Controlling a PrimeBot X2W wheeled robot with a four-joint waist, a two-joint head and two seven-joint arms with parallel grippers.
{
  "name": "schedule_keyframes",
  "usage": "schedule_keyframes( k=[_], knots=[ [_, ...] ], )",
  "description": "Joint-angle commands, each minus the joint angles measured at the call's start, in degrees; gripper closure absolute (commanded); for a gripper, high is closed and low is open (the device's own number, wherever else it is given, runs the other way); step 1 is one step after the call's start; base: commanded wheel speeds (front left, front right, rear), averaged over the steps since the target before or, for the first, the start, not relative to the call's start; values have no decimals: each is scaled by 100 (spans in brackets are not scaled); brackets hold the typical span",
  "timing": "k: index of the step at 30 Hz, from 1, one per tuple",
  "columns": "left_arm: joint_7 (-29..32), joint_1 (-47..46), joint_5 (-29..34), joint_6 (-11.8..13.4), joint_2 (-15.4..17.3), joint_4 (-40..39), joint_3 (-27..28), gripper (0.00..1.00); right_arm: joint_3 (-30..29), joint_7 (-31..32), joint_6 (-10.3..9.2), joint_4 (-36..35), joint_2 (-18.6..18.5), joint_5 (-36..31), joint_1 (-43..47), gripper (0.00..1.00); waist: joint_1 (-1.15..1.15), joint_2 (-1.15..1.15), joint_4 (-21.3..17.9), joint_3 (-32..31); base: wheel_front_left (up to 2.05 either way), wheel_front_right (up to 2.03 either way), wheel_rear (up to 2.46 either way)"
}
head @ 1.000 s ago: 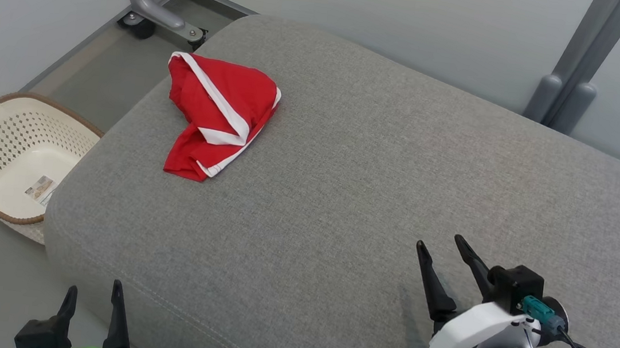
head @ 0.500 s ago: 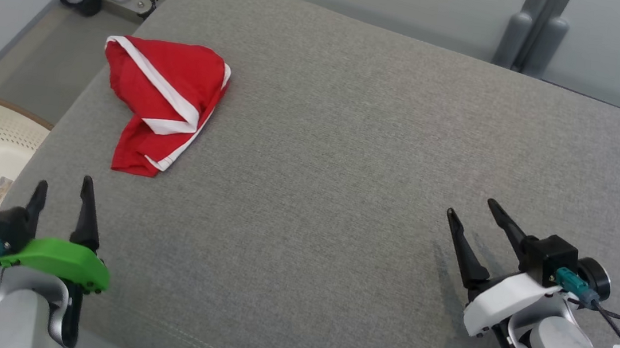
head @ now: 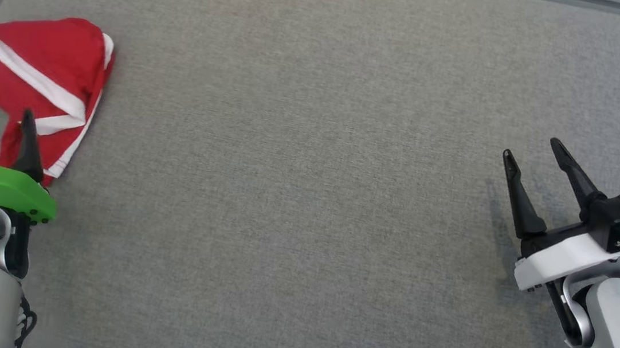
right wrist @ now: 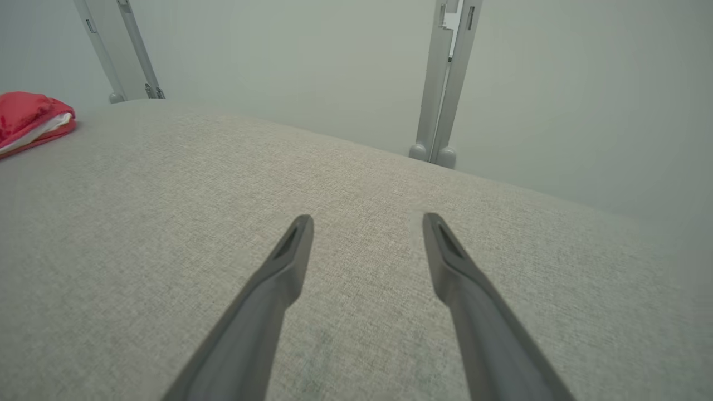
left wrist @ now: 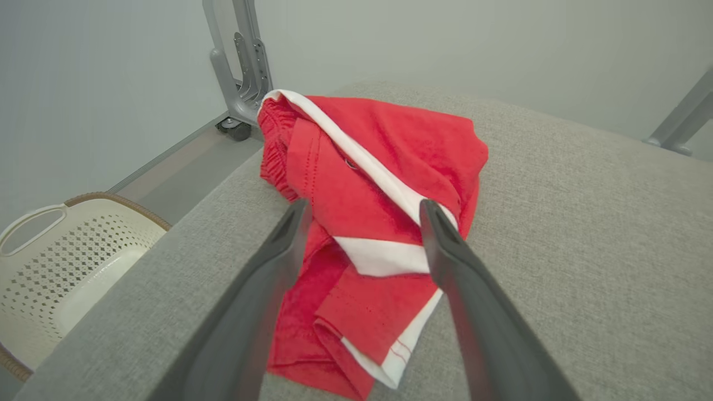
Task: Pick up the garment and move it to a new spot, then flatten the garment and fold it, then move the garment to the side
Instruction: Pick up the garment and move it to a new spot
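Observation:
The garment [head: 38,73] is a crumpled red cloth with white bands, lying at the far left of the grey cushion [head: 296,195]. In the left wrist view the garment [left wrist: 379,223] sits right ahead of my left gripper [left wrist: 362,209], whose fingers stand open over its near part, holding nothing. From the head view my left gripper [head: 2,127] overlaps the garment's near edge. My right gripper [head: 531,148] hovers open over bare cushion at the right, far from the cloth. The right wrist view catches the garment [right wrist: 30,120] at its far left, with my right gripper [right wrist: 365,220] open.
A cream perforated basket [left wrist: 61,262] stands on the floor beside the cushion's left edge. A grey wheeled metal frame [left wrist: 239,72] rises behind the garment, and another grey post [right wrist: 445,83] stands behind the cushion by the pale wall.
The head camera has tilted down and turned, so the whole scene shifted left. My left gripper has come up to the garment's near edge. Both grippers stay open.

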Motion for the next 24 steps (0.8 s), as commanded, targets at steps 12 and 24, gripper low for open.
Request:
schedule_keyframes(
  k=[12,24],
  knots=[
    [13,-624,-427,189,146,1497,470,0,-419,-13,-9,-438,-17,-64,-91,0,0,0,-1172,969,0,0,0],
    [7,-371,84,153,23,527,482,100,-519,-14,-9,-297,416,10,-16,0,0,0,-1401,645,0,0,0]
  ],
)
